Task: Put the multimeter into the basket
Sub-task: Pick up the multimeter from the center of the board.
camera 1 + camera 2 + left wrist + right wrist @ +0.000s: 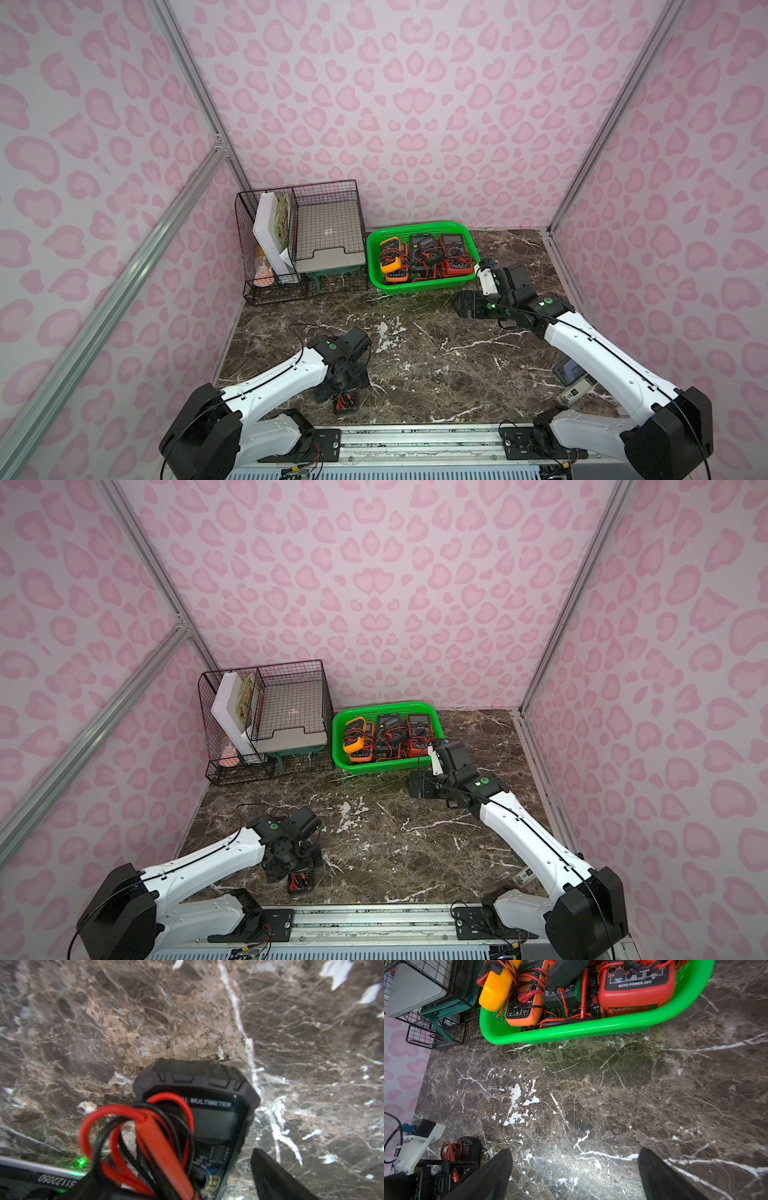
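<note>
A black multimeter (209,1105) wrapped in red and black leads lies on the marble table near the front left, also seen in both top views (345,402) (300,881) and in the right wrist view (467,1147). My left gripper (190,1153) is down over it with a jaw on either side. One finger (270,1178) stands a small gap away from the case; the leads hide the other finger. The green basket (419,287) (386,766) (591,1028) sits at the back and holds several multimeters. In front of its right corner my right gripper (465,305) (417,785) (574,1151) is open over bare table.
A black wire-mesh rack (299,241) with a white tray and books stands left of the basket, against the back wall. Small devices (571,374) lie near the right front edge, under the right arm. Pink patterned walls close in three sides.
</note>
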Tool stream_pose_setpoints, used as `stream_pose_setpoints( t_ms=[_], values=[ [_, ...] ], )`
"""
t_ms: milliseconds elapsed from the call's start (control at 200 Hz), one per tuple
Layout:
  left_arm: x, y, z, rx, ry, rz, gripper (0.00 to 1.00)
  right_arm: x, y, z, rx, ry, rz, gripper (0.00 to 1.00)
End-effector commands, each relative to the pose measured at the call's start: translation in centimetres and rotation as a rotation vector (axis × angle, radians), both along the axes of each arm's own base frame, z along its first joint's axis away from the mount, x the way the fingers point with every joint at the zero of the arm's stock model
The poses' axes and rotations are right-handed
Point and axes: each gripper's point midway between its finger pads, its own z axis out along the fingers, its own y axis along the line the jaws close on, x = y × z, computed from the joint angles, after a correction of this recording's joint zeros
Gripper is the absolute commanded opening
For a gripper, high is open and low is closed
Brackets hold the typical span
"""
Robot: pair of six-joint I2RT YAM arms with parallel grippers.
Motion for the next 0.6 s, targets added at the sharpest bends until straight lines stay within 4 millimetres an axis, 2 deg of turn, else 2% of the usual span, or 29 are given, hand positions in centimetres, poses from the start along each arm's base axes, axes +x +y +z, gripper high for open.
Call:
stream_pose_setpoints(
  t_ms=[0,85,355,520,600],
  values=[
    [0.4,-0.5,-0.5,-0.01,-0.002,-0.014,0.9,0.2,0.2,0.4,0.001,-0.005,0.003,0.99],
    [0.5,-0.7,-0.7,-0.012,0.001,-0.02,0.78,0.4,0.2,0.5,0.0,-0.007,0.002,0.99],
    [1.2,-1.4,-0.5,-0.017,0.002,-0.047,0.32,1.2,0.5,1.0,0.006,-0.013,-0.008,0.99],
    [3.0,-2.5,1.9,-0.013,-0.027,-0.102,0.03,1.9,1.0,1.4,0.018,-0.017,-0.014,0.99],
    [4.5,-3.3,3.7,-0.01,-0.055,-0.139,0.0,2.3,1.2,1.6,0.023,-0.021,-0.017,0.99]
  ],
)
